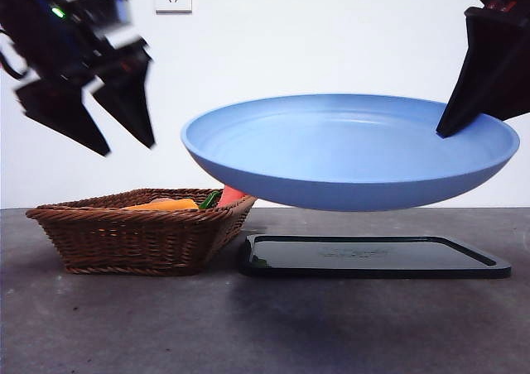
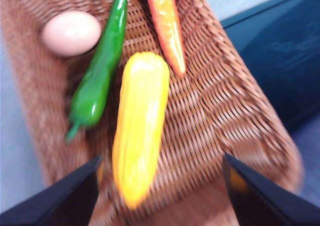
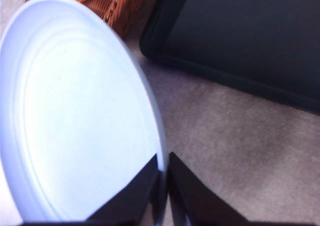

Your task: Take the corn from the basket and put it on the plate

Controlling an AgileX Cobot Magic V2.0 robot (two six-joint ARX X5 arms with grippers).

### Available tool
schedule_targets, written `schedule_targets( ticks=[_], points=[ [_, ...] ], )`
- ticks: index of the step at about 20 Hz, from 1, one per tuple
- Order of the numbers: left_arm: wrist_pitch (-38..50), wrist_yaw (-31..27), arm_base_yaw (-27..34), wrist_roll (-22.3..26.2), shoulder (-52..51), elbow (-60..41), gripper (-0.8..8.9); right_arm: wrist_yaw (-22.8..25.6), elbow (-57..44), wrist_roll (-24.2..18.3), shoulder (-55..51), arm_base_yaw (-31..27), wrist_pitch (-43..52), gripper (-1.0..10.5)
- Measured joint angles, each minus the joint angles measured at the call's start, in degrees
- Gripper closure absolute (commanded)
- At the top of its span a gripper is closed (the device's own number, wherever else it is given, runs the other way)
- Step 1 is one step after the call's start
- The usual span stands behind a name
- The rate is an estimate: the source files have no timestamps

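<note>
The corn (image 2: 139,128) lies lengthwise on the floor of the basket (image 2: 210,126), directly below my left gripper (image 2: 160,191), whose jaws stand wide apart above it with nothing between them. I judge the cob rigid, light and smooth-skinned, so it may slip or roll; the best hold is across its middle, jaws closing on the two long sides. Beside the corn lie a green pepper (image 2: 97,81) just beside it, a carrot (image 2: 167,28) near its far end, and a pinkish egg-shaped item (image 2: 71,32) further off. My right gripper (image 3: 162,186) is clamped on the rim of the plate (image 3: 75,116), holding it in the air, slightly tilted, above the black tray (image 1: 373,258) and near the basket edge. The table (image 1: 248,333) carries basket and tray side by side.
</note>
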Motion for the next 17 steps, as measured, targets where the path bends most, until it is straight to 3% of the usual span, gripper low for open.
schedule_targets(
  ticks=[8, 17],
  points=[
    [-2.1, -2.93, -0.48, 3.78, 14.8, 9.09, 4.26, -0.02, 0.0, 0.26, 0.0, -0.33, 0.35, 9.4],
    [-1.44, -2.95, -0.94, 4.35, 19.26, 9.25, 4.26, 0.0, 0.0, 0.44, 0.0, -0.37, 2.27, 9.4]
  ],
)
